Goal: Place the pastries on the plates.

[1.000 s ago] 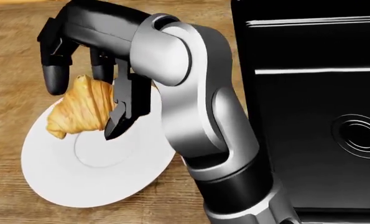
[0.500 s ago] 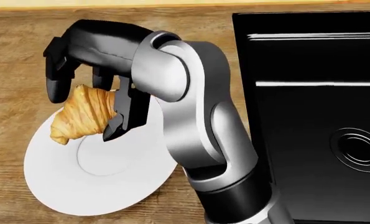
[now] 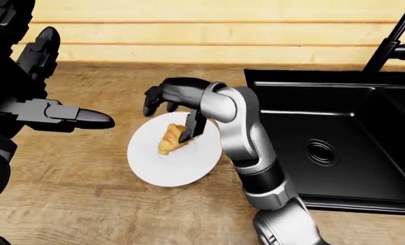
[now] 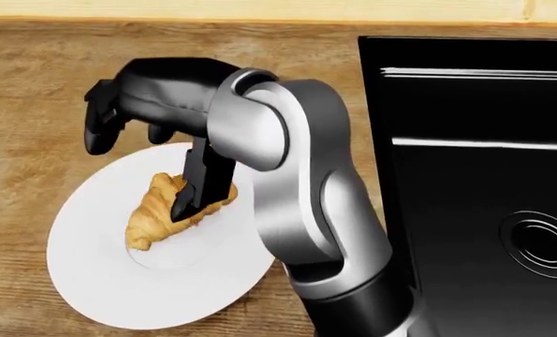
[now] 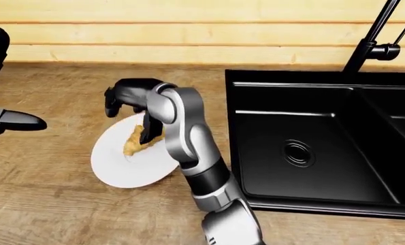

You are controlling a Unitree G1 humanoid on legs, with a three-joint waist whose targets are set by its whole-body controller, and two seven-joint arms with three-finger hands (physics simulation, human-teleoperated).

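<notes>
Dropped from the right hand [image 4: 152, 151] since a second ago, the croissant [image 4: 170, 208] lies on the white plate [image 4: 100, 281].
Right fingers spread, holding nothing; thumb touches pastry. Left hand [image 3: 56, 109] open, empty. Plate sits mid-worktop beside the black sink [image 3: 338, 148].

Wooden counter [image 3: 86, 184] with visible grain, spanning the lower and left parts of the eye views. Set into it on the right, a black sink [image 5: 311, 148] with a raised rim and a round drain [image 5: 295, 153] in the floor of its basin. Rising at the top right edge, a black faucet [image 5: 372, 38], slanting upward out of view. Along the top, a pale wall [image 3: 202, 30] of horizontal wooden boards meeting the counter's far edge.
</notes>
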